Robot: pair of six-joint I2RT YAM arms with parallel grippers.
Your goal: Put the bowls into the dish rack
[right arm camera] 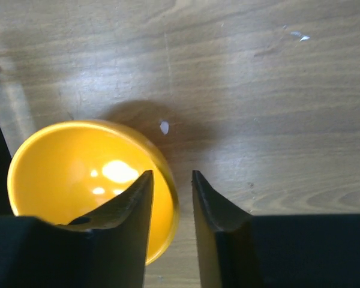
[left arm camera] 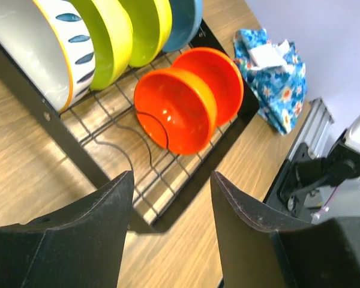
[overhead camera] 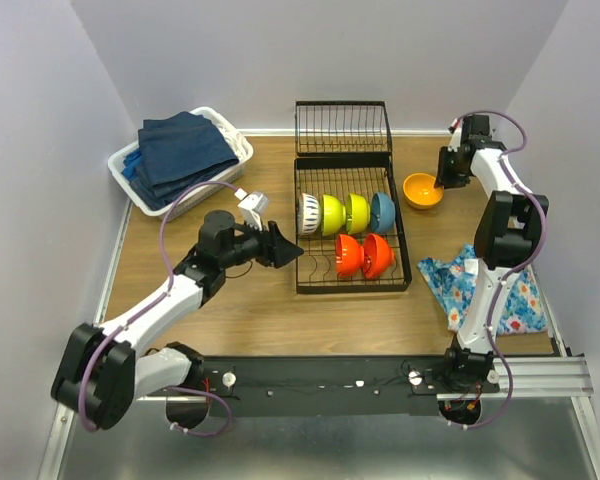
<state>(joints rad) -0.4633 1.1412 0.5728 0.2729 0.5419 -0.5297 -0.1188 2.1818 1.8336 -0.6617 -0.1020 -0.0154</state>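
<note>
The black wire dish rack (overhead camera: 352,288) holds a back row of bowls on edge: a white ribbed bowl (overhead camera: 309,213), two lime-yellow bowls (overhead camera: 331,214) (overhead camera: 357,212) and a blue bowl (overhead camera: 383,210). Two red-orange bowls (overhead camera: 349,255) (overhead camera: 378,254) stand in its front row. An orange-yellow bowl (overhead camera: 421,190) sits upright on the table right of the rack. My right gripper (overhead camera: 442,183) is open and its fingers straddle this bowl's right rim (right arm camera: 168,198). My left gripper (overhead camera: 290,247) is open and empty at the rack's left side, pointing at the red-orange bowls (left arm camera: 174,108).
The rack's smaller hinged wire section (overhead camera: 342,127) stands behind it. A white basket (overhead camera: 235,135) of navy towels is at the back left. A floral blue cloth (overhead camera: 490,290) lies at the front right. Grey walls enclose the table.
</note>
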